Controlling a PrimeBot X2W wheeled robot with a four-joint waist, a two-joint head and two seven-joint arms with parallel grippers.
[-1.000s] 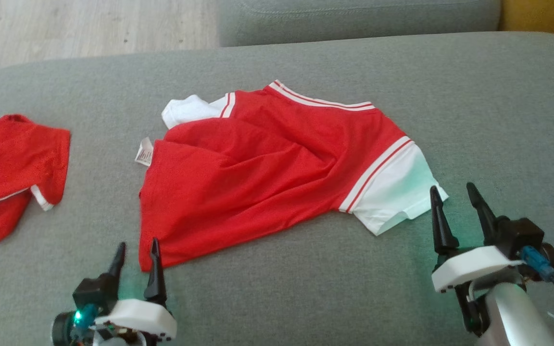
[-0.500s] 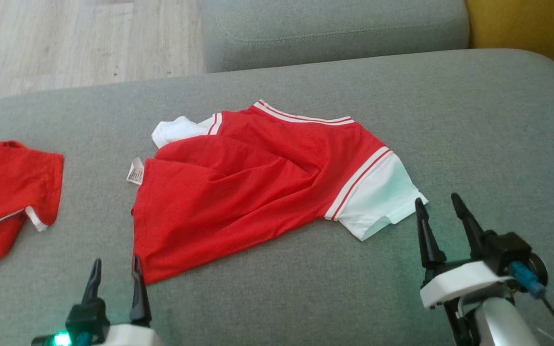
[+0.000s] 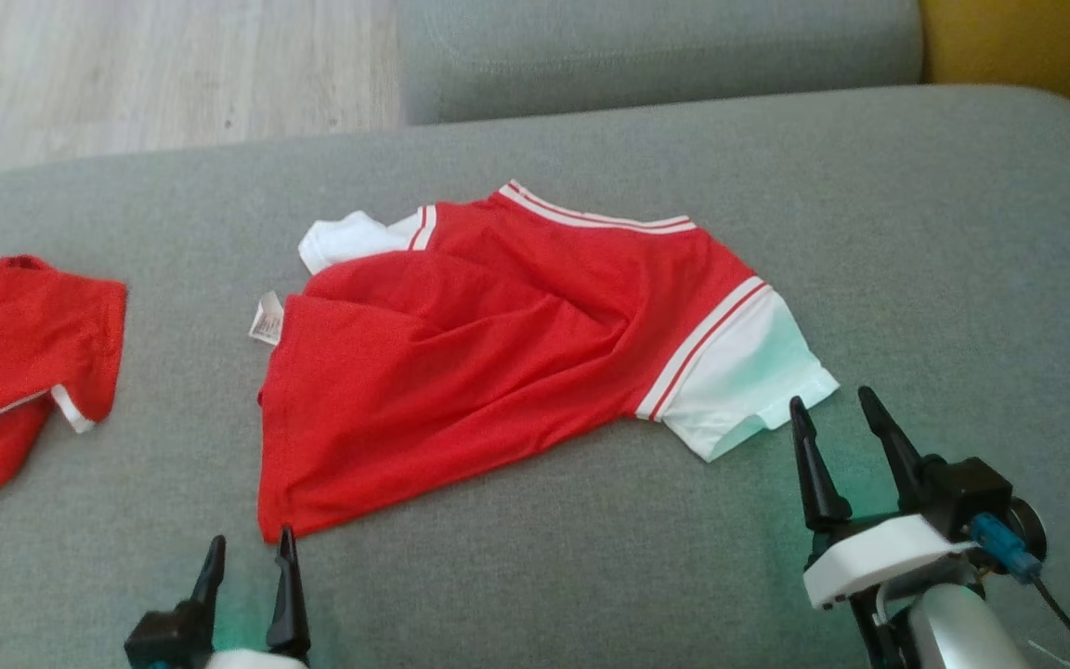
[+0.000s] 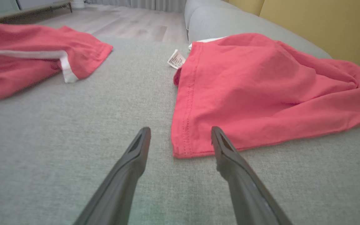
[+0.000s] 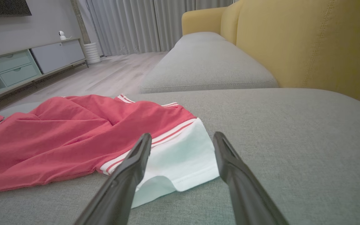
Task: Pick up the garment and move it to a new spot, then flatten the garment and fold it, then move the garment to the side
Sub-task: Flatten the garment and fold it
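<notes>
**Head view.** One red jersey (image 3: 498, 353) lies crumpled at the centre of the frame on a grey woven sofa cushion (image 3: 869, 232). Its body is fine mesh, rumpled into soft ridges. It has two white sleeves: one (image 3: 749, 372) is spread at the right, the other bunched at the upper left. Red-and-white striped bands edge the collar and shoulder. A white care label (image 3: 267, 318) sticks out at its left edge. A second red garment (image 3: 24, 344), white-trimmed, lies at the far left, well apart. The left gripper (image 3: 252, 537) is at the bottom left with its two dark tapered fingers parted, just below the jersey's lower corner. The right gripper (image 3: 830, 398) is at the lower right, fingers spread, tips beside the sleeve hem.

**Left wrist view.** The left gripper (image 4: 180, 128) stands open and empty. The stitched corner of the jersey (image 4: 261, 93) lies between its fingertips' lines. The label (image 4: 176, 58) sits above centre and the second red garment (image 4: 27, 59) at the upper left.

**Right wrist view.** The right gripper (image 5: 182, 134) is open and holds nothing. The white sleeve (image 5: 183, 159) shows between its fingers, with the jersey (image 5: 58, 140) stretching left. A yellow backrest (image 5: 308, 40) rises at the upper right.
</notes>
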